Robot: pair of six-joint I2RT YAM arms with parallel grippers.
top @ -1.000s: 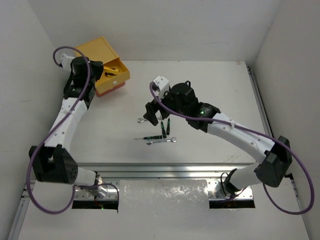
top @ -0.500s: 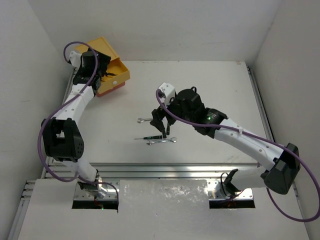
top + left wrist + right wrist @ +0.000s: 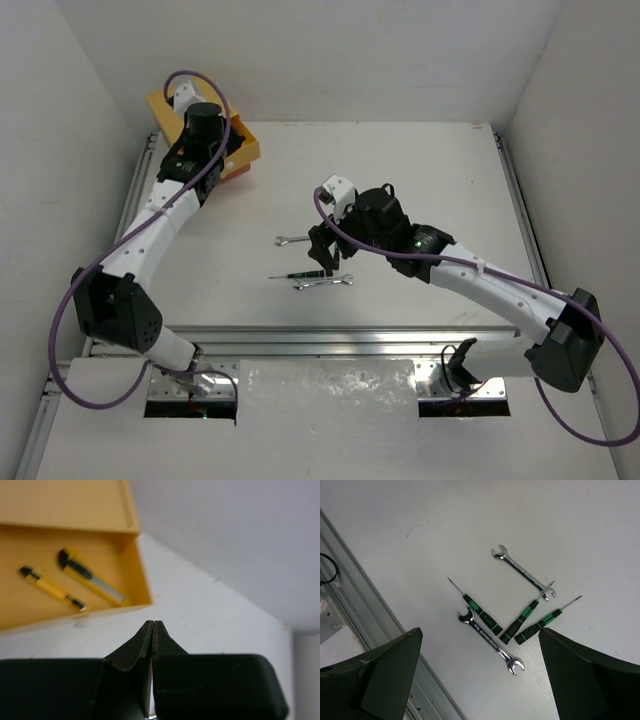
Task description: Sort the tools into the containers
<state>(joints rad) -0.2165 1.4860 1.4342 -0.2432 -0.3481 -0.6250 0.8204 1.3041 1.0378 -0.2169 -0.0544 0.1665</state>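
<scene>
The yellow top drawer (image 3: pixel 75 530) stands open. In it lie a yellow utility knife (image 3: pixel 90 577) and a thinner yellow-handled tool (image 3: pixel 50 587). My left gripper (image 3: pixel 152 626) is shut with nothing in it, just outside the drawer's front wall. In the top view the left arm covers most of the stacked containers (image 3: pixel 245 150). On the table lie two silver wrenches (image 3: pixel 522 572) (image 3: pixel 490 640) and three black-and-green screwdrivers (image 3: pixel 479 610) (image 3: pixel 520 621) (image 3: pixel 540 624). My right gripper (image 3: pixel 480 632) (image 3: pixel 323 258) hangs open above them, touching none.
A metal rail (image 3: pixel 330 338) runs along the table's near edge, close to the tools. White walls enclose the table at the left, back and right; the containers stand in the back left corner.
My left arm has moved a little to the right over the yellow drawer and now covers most of it. My right gripper has shifted slightly nearer over the tools, still open.
</scene>
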